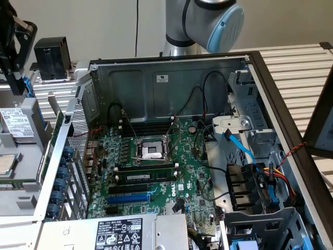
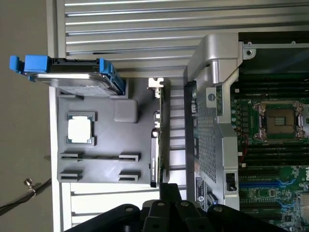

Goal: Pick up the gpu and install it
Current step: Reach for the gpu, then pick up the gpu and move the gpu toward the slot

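Note:
The gpu (image 2: 155,145) stands on its edge in a slot of the grey parts tray (image 2: 104,164), just outside the computer case. I see it edge-on, with its metal bracket (image 2: 155,83) at one end. In the exterior view the gpu (image 1: 56,140) is a thin green strip beside the case's perforated rear wall. My gripper (image 2: 169,187) hangs above the tray near the card's end away from the bracket, shut, holding nothing and apart from the card. In the exterior view my gripper (image 1: 16,80) is high at the far left.
The open case (image 1: 171,65) holds the green motherboard (image 1: 156,177) with its bare CPU socket (image 1: 152,150) and blue expansion slot (image 1: 129,198). The tray also carries a hard drive in a blue caddy (image 2: 67,77) and a loose CPU (image 2: 79,129). A black boxy part (image 1: 50,57) sits behind the tray.

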You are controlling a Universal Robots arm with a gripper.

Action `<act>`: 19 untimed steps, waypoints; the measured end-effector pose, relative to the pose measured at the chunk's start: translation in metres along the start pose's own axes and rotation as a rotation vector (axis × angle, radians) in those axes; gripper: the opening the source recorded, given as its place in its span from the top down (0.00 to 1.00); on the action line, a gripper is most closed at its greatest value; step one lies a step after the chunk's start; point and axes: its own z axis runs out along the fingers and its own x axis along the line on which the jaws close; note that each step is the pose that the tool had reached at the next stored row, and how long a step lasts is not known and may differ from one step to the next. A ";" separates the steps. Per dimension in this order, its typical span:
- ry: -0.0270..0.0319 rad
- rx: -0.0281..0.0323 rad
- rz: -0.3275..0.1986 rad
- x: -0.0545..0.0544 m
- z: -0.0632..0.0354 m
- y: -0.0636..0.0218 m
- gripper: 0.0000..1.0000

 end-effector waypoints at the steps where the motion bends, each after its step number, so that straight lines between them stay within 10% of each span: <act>1: 0.0002 -0.0003 0.000 0.000 0.0001 0.0000 0.89; 15: -0.0004 -0.0003 0.000 0.001 0.0001 -0.0001 0.89; 19: -0.0103 -0.0008 -0.001 0.005 0.0015 0.0029 0.89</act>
